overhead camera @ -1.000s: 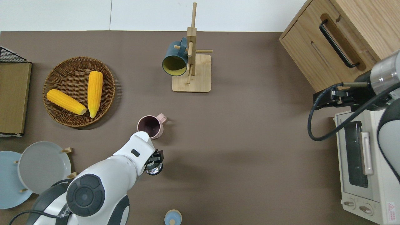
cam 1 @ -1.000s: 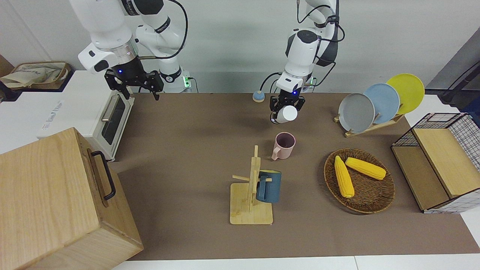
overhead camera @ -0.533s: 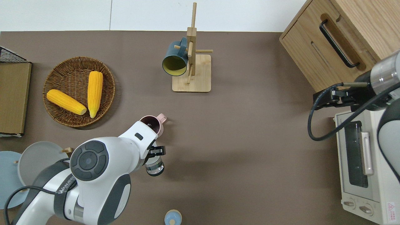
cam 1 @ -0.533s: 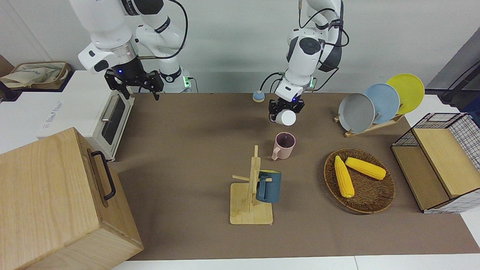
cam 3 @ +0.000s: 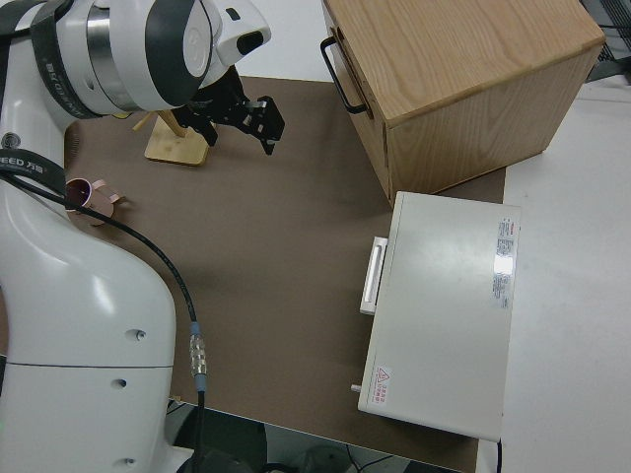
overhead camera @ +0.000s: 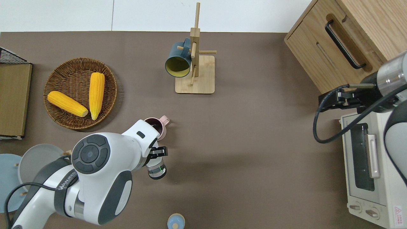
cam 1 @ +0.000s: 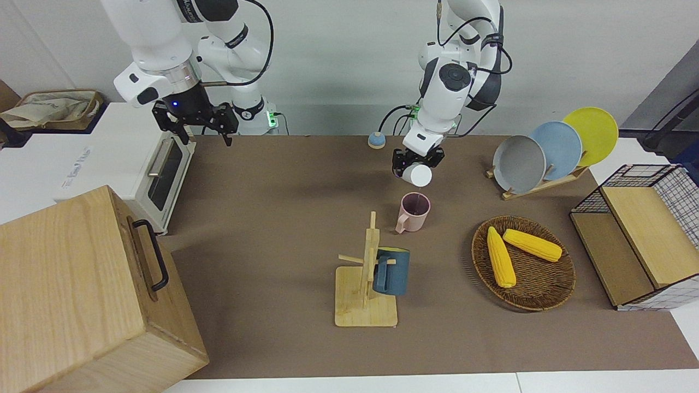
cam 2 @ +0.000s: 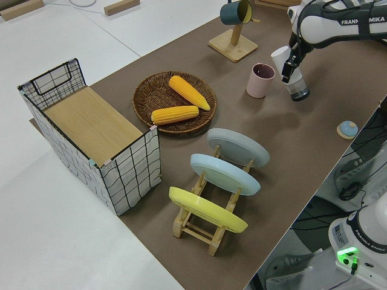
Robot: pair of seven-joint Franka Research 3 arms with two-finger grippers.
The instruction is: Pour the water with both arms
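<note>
My left gripper [cam 1: 416, 164] is shut on a clear bottle [overhead camera: 157, 167] with a white end [cam 1: 421, 174]. It holds the bottle tilted, with the white end toward a pink mug [cam 1: 414, 210] standing mid-table. In the overhead view the gripper [overhead camera: 158, 153] is over the table just beside the mug [overhead camera: 160, 126], on the side nearer to the robots. The left side view shows the bottle [cam 2: 294, 78] slanting down from beside the mug [cam 2: 260, 80]. My right arm is parked, its gripper [cam 1: 203, 132] open and empty.
A small blue cap [cam 1: 375, 141] lies near the robots' edge. A wooden mug rack [cam 1: 366, 295] holds a dark blue mug [cam 1: 391, 271]. There are also a wicker basket [cam 1: 538, 292] with two corn cobs, a plate rack [cam 1: 538, 185], a wire crate [cam 1: 639, 234], a toaster oven [cam 1: 164, 174] and a wooden cabinet [cam 1: 82, 295].
My left gripper has stayed almost in place beside the pink mug, only turning the bottle a little. The right arm has not moved.
</note>
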